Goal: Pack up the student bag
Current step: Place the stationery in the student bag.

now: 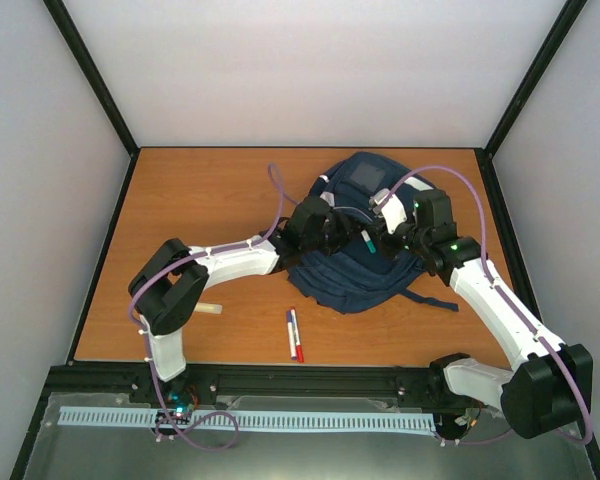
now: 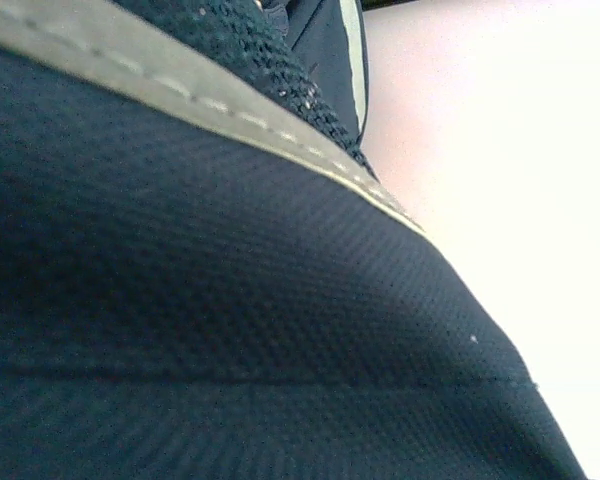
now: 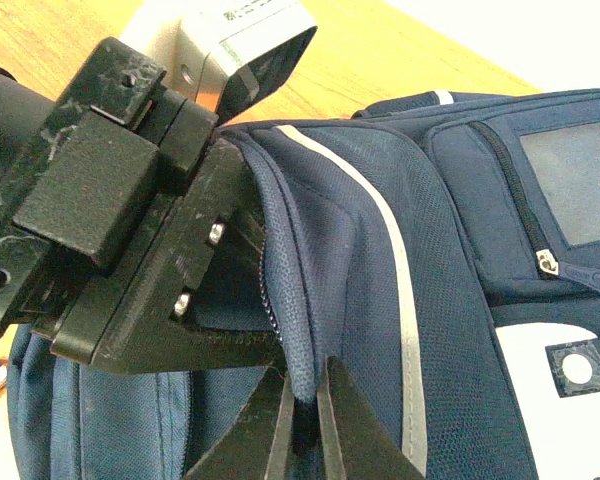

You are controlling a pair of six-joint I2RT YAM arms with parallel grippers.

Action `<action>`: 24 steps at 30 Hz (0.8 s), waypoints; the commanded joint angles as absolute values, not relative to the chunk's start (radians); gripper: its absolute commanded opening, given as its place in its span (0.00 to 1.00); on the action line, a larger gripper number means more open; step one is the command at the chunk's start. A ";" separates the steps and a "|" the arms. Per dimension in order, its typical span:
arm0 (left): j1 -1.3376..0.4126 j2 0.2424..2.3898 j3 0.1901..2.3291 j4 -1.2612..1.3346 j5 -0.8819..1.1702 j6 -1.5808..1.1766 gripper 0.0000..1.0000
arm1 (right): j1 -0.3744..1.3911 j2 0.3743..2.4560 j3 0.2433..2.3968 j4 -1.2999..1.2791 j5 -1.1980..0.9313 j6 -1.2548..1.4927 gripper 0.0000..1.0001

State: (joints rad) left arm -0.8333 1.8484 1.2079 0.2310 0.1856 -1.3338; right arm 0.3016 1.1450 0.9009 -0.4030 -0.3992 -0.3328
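Right claw (image 3: 302, 420): pinched shut on a fold of the bag (image 1: 355, 280) at the rim of its opening, with dark fabric squeezed between the two tips. Left claw (image 1: 328, 228): pressed to the same rim just beside it. It looks clamped on the fabric, and its own camera shows mostly blue weave and a pale trim strip. The arms reach in over the bag from either side.

Bag: slumped on the right half of the counter (image 1: 200, 200), toward the back. A white stripe (image 3: 395, 290) runs down from the held rim, with a zip pocket (image 3: 540, 200) beside it.

Step, as judged: holding the mouth of the bag open, with the packing barely under way. A teal-capped pen (image 1: 367, 240) shows between the claws at the mouth. Whether it is in the bag or lying on it cannot be told.

Next move calls for one claw to hold the rim up and taut while the other lets go and fetches from the counter. The rim will likely sag once one side is freed.

Room: pale blank walls (image 1: 310, 70) on three sides, black corner posts (image 1: 95, 80).

Counter: flat orange-brown wood grain. Two pens (image 1: 294, 335) lie loose near the front edge, apart from the bag, side by side. One is blue, one red-tipped. A small beige stick (image 1: 210, 308) lies by the left arm's elbow, kind unclear.
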 commanded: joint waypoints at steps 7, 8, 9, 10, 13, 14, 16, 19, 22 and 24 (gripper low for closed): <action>-0.831 1.832 1.252 0.226 0.141 -1.378 0.33 | 0.293 1.110 0.904 -0.346 -0.450 -0.332 0.03; -0.831 1.821 1.247 0.224 0.143 -1.373 0.34 | 0.293 1.112 0.905 -0.347 -0.451 -0.333 0.03; -0.832 1.812 1.241 0.220 0.145 -1.368 0.35 | 0.293 1.110 0.905 -0.347 -0.451 -0.333 0.03; -0.833 1.801 1.234 0.213 0.148 -1.362 0.37 | 0.292 1.109 0.905 -0.347 -0.450 -0.332 0.03; -0.839 1.763 1.203 0.200 0.170 -1.345 0.40 | 0.291 1.108 0.905 -0.347 -0.451 -0.334 0.03; -0.842 1.748 1.188 0.201 0.181 -1.337 0.41 | 0.289 1.108 0.905 -0.347 -0.451 -0.333 0.03; -0.855 1.715 1.167 0.175 0.200 -1.309 0.42 | 0.289 1.109 0.905 -0.347 -0.451 -0.334 0.03; -0.878 1.665 1.162 0.058 0.215 -1.216 0.44 | 0.288 1.108 0.905 -0.347 -0.454 -0.332 0.03; -0.894 1.613 1.168 -0.147 0.197 -1.086 0.46 | 0.285 1.105 0.905 -0.347 -0.457 -0.332 0.03; -0.893 1.565 1.140 -0.249 0.190 -1.007 0.46 | 0.283 1.104 0.905 -0.347 -0.460 -0.333 0.03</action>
